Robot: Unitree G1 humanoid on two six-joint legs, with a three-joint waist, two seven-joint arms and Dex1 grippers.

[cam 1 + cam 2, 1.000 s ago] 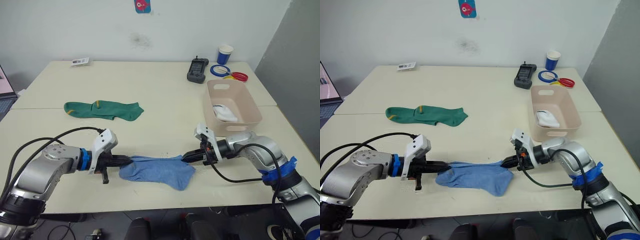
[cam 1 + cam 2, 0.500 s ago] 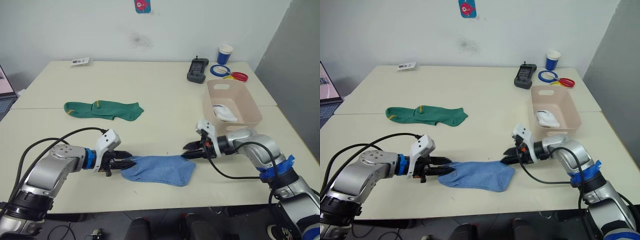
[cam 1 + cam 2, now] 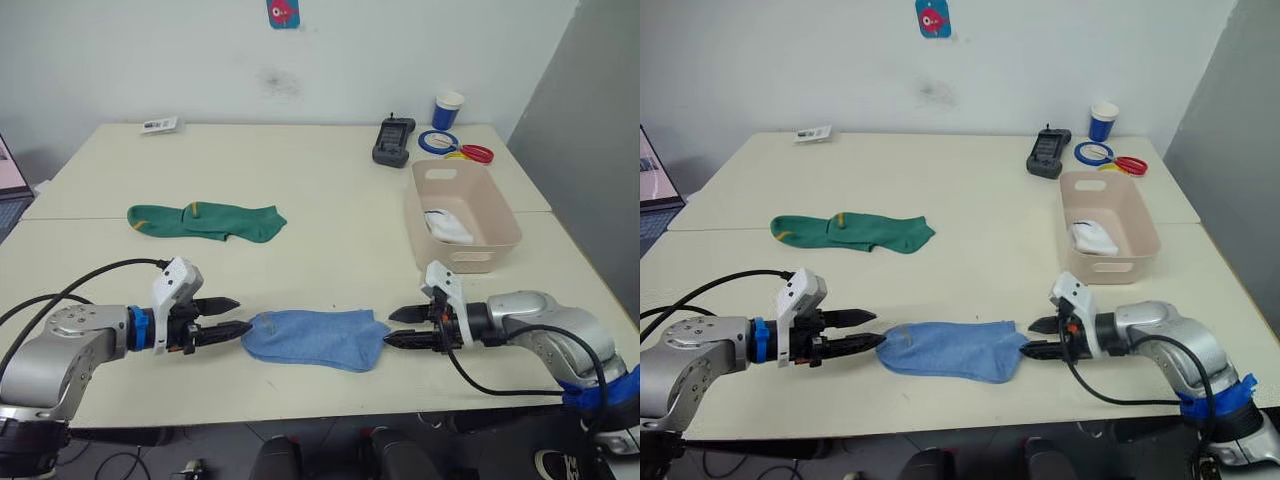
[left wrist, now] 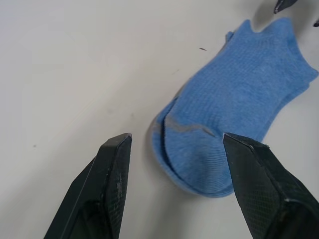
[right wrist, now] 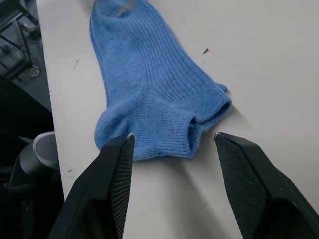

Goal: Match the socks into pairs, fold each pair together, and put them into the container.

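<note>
While the blue socks (image 3: 316,338) lie stacked on the bench (image 3: 330,200), both the left pincer (image 3: 222,319) and right pincer (image 3: 404,328) gape empty; fold toe neatly over cuff.

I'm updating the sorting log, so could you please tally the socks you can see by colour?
Light blue socks, stacked on the table between the open grippers: 2
Dark green socks, lying overlapped farther back on the left: 2
White socks inside the pink container: at least 1, a bundle whose count cannot be told
Total: at least 5
</note>
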